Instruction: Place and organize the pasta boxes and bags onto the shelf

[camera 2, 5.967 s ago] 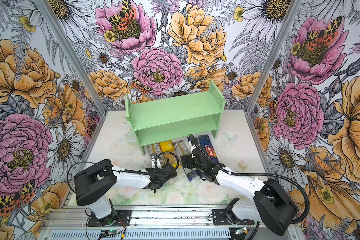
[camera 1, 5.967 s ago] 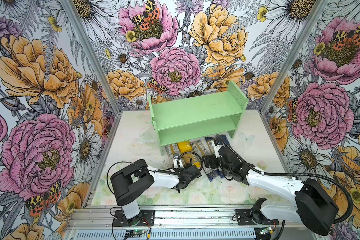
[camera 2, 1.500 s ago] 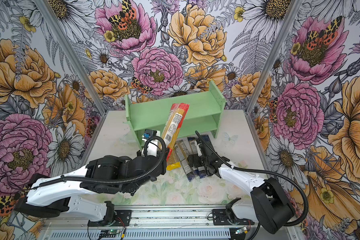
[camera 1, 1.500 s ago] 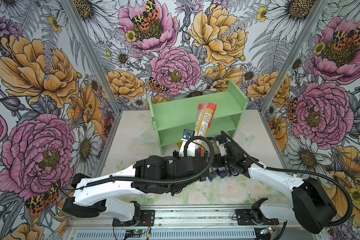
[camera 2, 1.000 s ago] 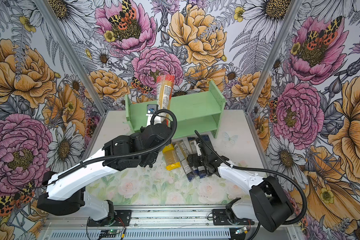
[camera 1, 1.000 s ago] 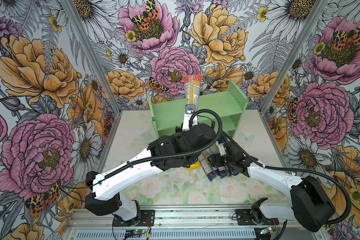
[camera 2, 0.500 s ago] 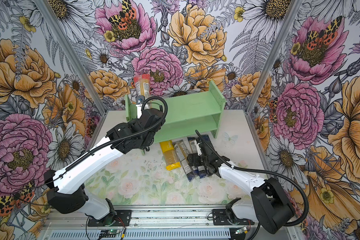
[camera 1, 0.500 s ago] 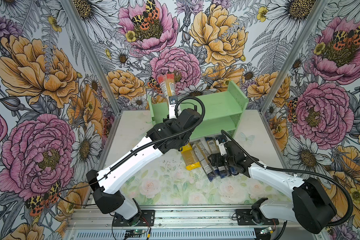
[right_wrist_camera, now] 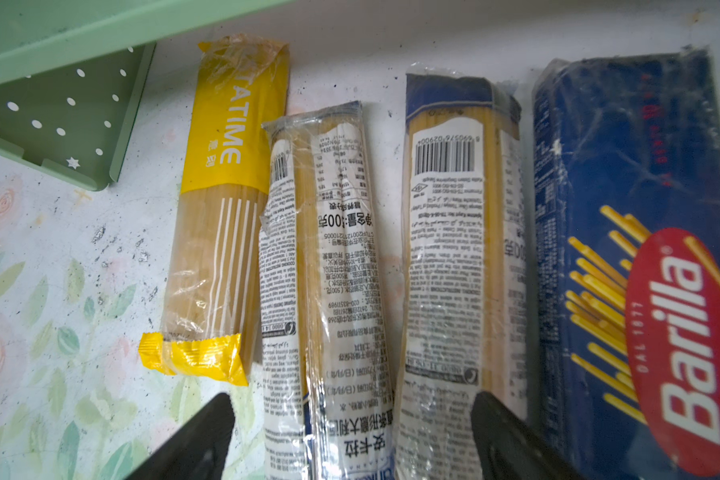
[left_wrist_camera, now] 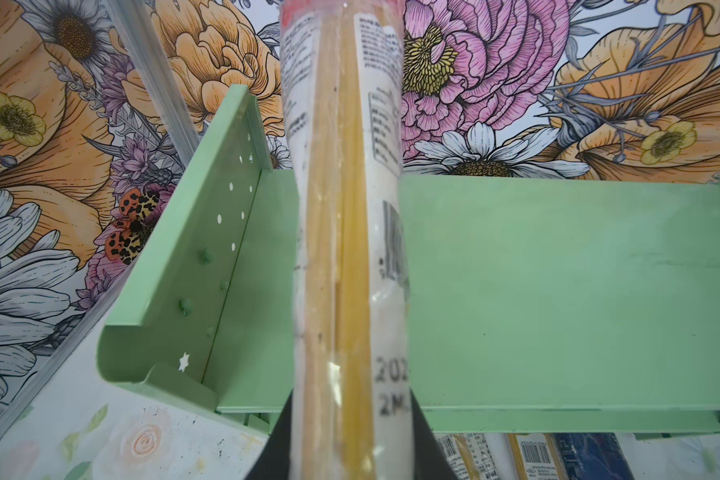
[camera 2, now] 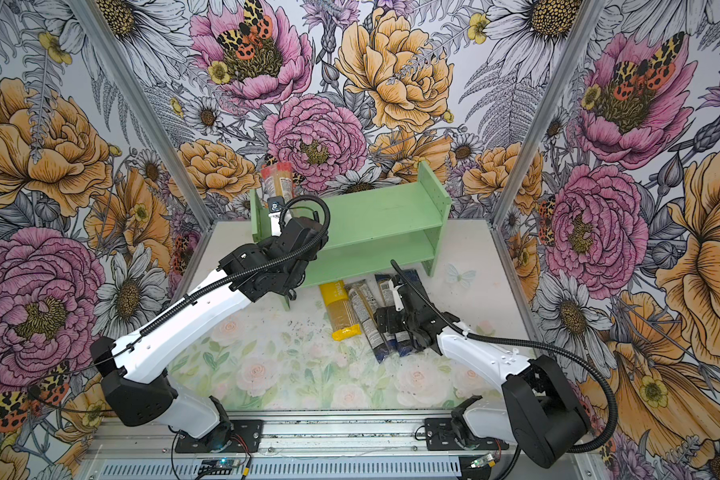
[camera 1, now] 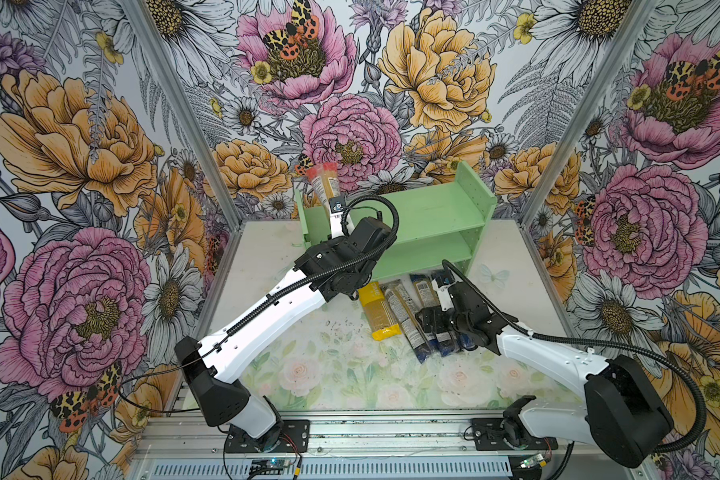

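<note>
My left gripper (camera 1: 330, 198) (left_wrist_camera: 350, 453) is shut on the red-ended clear spaghetti bag (camera 1: 324, 182) (camera 2: 278, 180) (left_wrist_camera: 346, 208). It holds the bag upright over the left end of the mint-green shelf (camera 1: 433, 212) (camera 2: 385, 214) (left_wrist_camera: 558, 291). In front of the shelf lie a yellow bag (camera 1: 377, 305) (right_wrist_camera: 221, 232), two blue-ended clear bags (right_wrist_camera: 329, 270) (right_wrist_camera: 458, 249) and a dark blue Barilla box (right_wrist_camera: 641, 249). My right gripper (camera 1: 433, 328) (right_wrist_camera: 350, 411) is open low over the near ends of the two clear bags, gripping nothing.
Both shelf boards show bare in both top views. The shelf's left side panel (left_wrist_camera: 192, 266) stands close beside the held bag. Flowered walls (camera 1: 100, 166) close in the table on three sides, with a metal rail (camera 1: 371, 432) along the front.
My left arm has closed on the bag and lifted it from in front of the shelf to above its left end. The right arm and the packs on the table have stayed put.
</note>
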